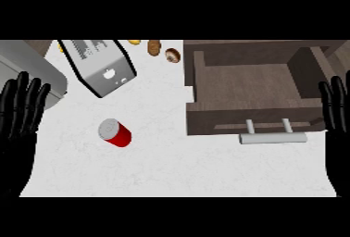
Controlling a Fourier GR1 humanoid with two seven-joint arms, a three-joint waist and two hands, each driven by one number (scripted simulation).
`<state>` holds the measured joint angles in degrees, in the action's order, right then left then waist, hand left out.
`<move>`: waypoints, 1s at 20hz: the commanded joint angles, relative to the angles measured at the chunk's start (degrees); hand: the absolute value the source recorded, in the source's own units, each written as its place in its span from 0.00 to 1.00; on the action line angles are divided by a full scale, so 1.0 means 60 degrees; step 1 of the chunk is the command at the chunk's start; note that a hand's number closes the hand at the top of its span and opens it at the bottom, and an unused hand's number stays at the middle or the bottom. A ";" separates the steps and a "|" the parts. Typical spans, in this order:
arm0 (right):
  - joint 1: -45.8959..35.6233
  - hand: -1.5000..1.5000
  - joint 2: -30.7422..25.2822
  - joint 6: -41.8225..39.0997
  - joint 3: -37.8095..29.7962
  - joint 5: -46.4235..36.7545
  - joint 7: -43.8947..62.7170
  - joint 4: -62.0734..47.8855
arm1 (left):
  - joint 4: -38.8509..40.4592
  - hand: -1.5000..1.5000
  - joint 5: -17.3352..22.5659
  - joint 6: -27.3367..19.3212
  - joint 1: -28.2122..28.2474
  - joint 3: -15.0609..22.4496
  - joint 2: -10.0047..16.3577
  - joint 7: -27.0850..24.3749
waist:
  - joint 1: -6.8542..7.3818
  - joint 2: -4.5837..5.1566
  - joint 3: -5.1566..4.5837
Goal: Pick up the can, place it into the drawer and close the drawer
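- The red cylindrical can [115,133] with a silver top stood on the white stone-like counter [171,171], at about nine o'clock from the counter's middle and a little low, with its top turned toward eleven o'clock.
- Nothing touched the can; it stood well apart from both of my hands.
- The dark brown wooden drawer [239,83] stood pulled out at two o'clock from the can, its bare floor showing.
- Its silver bar handle [272,138] stuck out from the drawer's front toward six o'clock.
- My black left hand [21,111] rested at the nine o'clock edge, fingers straight and pointing to twelve o'clock, spread and holding nothing.
- My black right hand [335,106] rested at the three o'clock edge beside the drawer's right wall, fingers likewise straight, pointing to twelve o'clock, with nothing in them.
- A boxy silver appliance [103,65] with a slotted face lay at twelve o'clock from the can.
- A brown potato [154,46] and a brown-capped mushroom lay near each other at the counter's far edge, between the appliance and the drawer.
- A grey rounded object [34,65] sat at eleven o'clock, just above my left hand; I could not tell what it was.
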<state>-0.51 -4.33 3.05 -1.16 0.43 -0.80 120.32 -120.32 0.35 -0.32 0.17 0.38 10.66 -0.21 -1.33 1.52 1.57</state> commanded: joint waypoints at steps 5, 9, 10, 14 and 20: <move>0.0097 0.00 -0.0018 -0.0488 0.0625 0.0131 0.0191 -0.0153 | 0.0653 0.00 0.3585 0.3631 -0.0956 0.0892 0.0804 -0.0491 | -0.0112 -0.0185 -0.0303; 0.0663 0.00 -0.0012 0.0452 -0.0334 -0.0141 0.1659 -0.0769 | 0.1960 0.00 0.3982 0.4965 -0.0393 0.0786 0.2270 0.0744 | -0.0049 -0.0163 -0.0277; 0.1418 0.00 0.0074 0.0198 -0.0101 0.0048 0.1474 -0.0343 | 0.2131 0.00 0.4782 0.5513 -0.0285 0.0158 0.2857 0.0866 | -0.0079 -0.0221 -0.0272; 0.1389 0.00 -0.0386 0.0123 -0.0963 0.0405 0.1959 -0.0119 | 0.2968 0.00 0.6228 0.6771 -0.0620 -0.0845 0.3835 0.1013 | 0.0161 -0.0254 -0.0262; 0.2938 0.00 -0.0469 -0.0783 -0.1600 0.1360 0.1285 0.0502 | 0.4277 0.00 0.7205 0.8151 -0.1042 -0.1700 0.4472 0.1067 | 0.0134 -0.0266 -0.0259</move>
<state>11.84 -6.44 1.32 -7.80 4.99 8.18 121.27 -98.46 39.77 43.12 -5.77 -6.60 34.73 6.05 -0.64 0.03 0.00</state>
